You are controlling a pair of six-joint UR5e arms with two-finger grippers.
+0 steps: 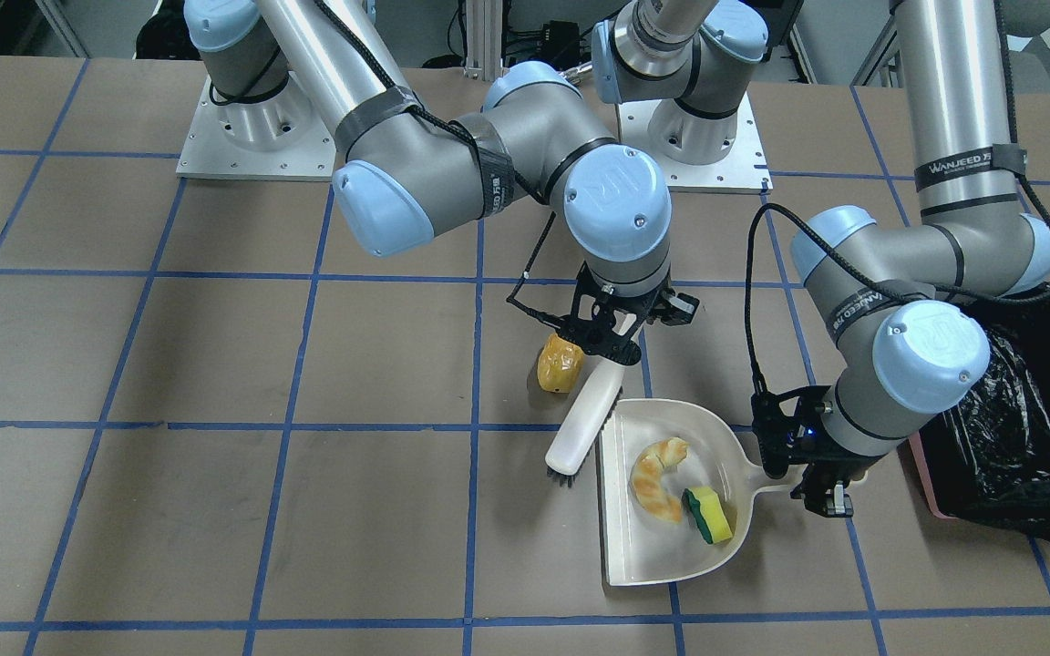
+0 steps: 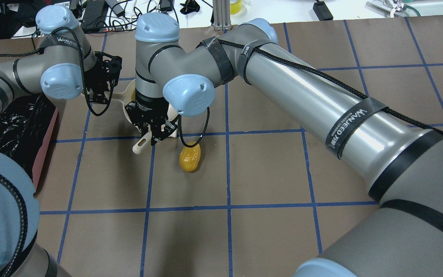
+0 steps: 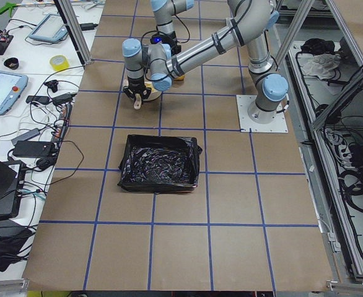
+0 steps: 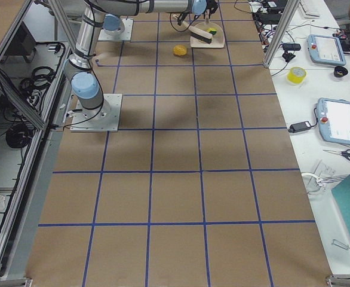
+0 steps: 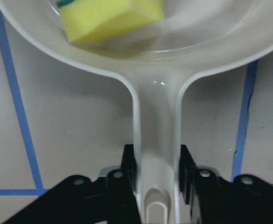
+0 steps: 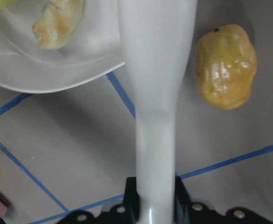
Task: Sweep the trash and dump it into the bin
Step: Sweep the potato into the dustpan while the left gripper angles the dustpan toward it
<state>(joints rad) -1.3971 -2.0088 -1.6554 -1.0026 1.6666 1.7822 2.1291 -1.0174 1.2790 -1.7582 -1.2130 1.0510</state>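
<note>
Exterior front-facing: bin (image 1: 1026,437) toward table's (image 1: 215,364) left end, part hidden behind left arm (image 1: 931,351), frame-cut. Dustpan (image 1: 643,542) holds croissant piece (image 1: 657,478), sponge (image 1: 707,513); left gripper (image 5: 157,172) clamped on its handle. Right gripper (image 6: 155,196) clamps brush (image 1: 584,415); potato lump (image 1: 560,363) on table beside it.

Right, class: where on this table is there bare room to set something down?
Bare: the wide stretch of table on the robot's right of the brush and potato lump, and the strip beyond the dustpan toward the operators' edge. Crowded: the gap between dustpan and bin, where the left gripper grips the dustpan.
</note>
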